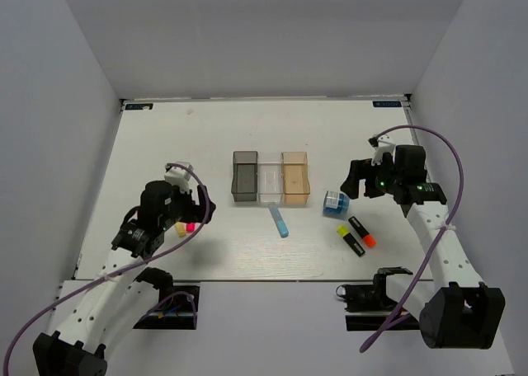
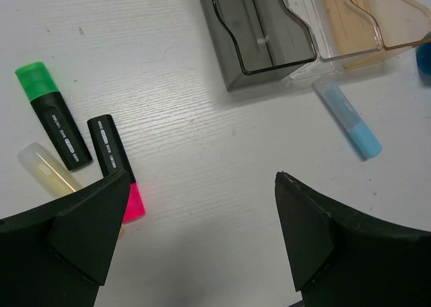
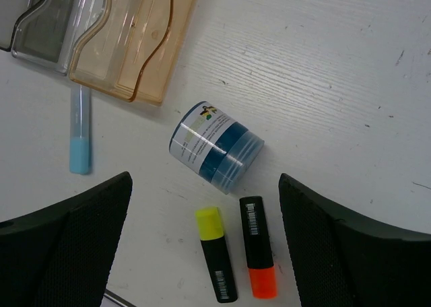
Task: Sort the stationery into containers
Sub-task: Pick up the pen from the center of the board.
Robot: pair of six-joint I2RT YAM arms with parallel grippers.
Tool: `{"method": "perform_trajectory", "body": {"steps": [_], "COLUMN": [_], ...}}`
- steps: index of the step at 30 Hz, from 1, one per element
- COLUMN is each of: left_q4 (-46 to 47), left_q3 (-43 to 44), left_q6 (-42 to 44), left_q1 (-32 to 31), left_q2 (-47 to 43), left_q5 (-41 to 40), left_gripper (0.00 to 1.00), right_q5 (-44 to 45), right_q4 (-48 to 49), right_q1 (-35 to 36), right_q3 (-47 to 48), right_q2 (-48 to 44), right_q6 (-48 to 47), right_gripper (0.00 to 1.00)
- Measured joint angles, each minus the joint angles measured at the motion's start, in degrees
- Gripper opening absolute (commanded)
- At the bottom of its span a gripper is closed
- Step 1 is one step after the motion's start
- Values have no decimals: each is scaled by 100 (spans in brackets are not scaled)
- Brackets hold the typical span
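Note:
Three joined containers stand mid-table: dark grey (image 1: 245, 177), clear (image 1: 270, 178), orange-tan (image 1: 295, 178). A light blue stick (image 1: 279, 221) lies in front of them. My left gripper (image 2: 202, 186) hovers open over bare table; beside its left finger lie a pink highlighter (image 2: 116, 162), a green one (image 2: 54, 115) and a pale yellow stick (image 2: 47, 169). My right gripper (image 3: 205, 182) is open above a blue round tub (image 3: 214, 152) lying on its side, with a yellow highlighter (image 3: 215, 253) and an orange one (image 3: 259, 256) just below it. Neither gripper holds anything.
White walls close in the table (image 1: 206, 137) on the left, right and back. The grey container (image 2: 262, 34) is nearest the left gripper, the orange-tan one (image 3: 135, 38) nearest the right. Purple cables loop off both arms.

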Motion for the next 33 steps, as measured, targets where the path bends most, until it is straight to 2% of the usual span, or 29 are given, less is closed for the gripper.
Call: {"method": "perform_trajectory", "body": {"steps": [3,5,6,7,8,9,10,11,12,13,14,15,16,18,19,20,21,22,23,24,25,26,27,28,31,33], "left_q4": [-31,-46,-57,-68,-85,-111,-131,-153,-168,-184,-197,-214,-234,-330,-393,-444,-511,-581,-673,-772,-863,-957,-999,-1025,-1108,-1130], "left_q3": [203,343,407,459,511,566,608,634,654,664,675,686,713,813,874,931,994,1056,1130,1215,1292,1386,1438,1469,1508,1519], "left_q6": [-31,-50,-57,-61,-61,-61,-63,-57,-55,-50,-48,-46,-48,-63,-85,-72,-79,-105,-181,-245,-286,-323,-348,-372,-404,-439], "left_q1": [0,0,0,2,2,2,2,2,2,2,2,2,0,2,2,11,17,31,57,107,175,267,350,437,695,837], "left_q2": [365,601,715,807,907,1003,1088,1143,1196,1235,1272,1316,1366,1493,1554,1609,1670,1731,1812,1910,2028,2179,2321,2463,2861,3136], "left_q5": [-37,-94,-133,-175,-221,-254,-273,-295,-306,-319,-326,-339,-365,-433,-472,-522,-590,-634,-719,-785,-817,-839,-844,-831,-686,-525], "left_gripper": [98,96,96,96,95,93,92,87,79,63,42,0,0,1,17,42,64,65,67,62,59,55,51,46,36,36], "right_q5": [-13,-59,-116,-155,-205,-247,-286,-326,-348,-372,-393,-415,-450,-494,-505,-535,-544,-553,-562,-562,-575,-581,-586,-581,-577,-577], "right_q4": [2,4,4,4,4,2,7,7,2,-11,-13,-26,-48,-94,-151,-184,-197,-208,-238,-249,-264,-280,-289,-308,-345,-356], "right_q1": [0,0,0,0,2,9,15,17,26,31,37,39,39,52,66,72,79,92,107,114,114,114,114,120,151,168], "right_q3": [0,0,0,0,0,0,0,2,4,7,11,20,42,90,151,216,264,339,413,494,560,610,634,634,634,634], "right_q2": [-4,-13,-17,-20,-20,-17,-13,-7,2,24,48,81,127,208,267,326,367,426,479,535,579,621,643,649,654,651], "right_q6": [-42,-125,-195,-254,-356,-415,-505,-549,-612,-625,-645,-660,-693,-732,-789,-809,-817,-866,-868,-846,-809,-793,-743,-732,-789,-796], "right_gripper": [90,87,84,73,68,40,20,0,0,0,0,20,90,91,91,82,63,40,9,5,8,44,65,73,73,73]}}
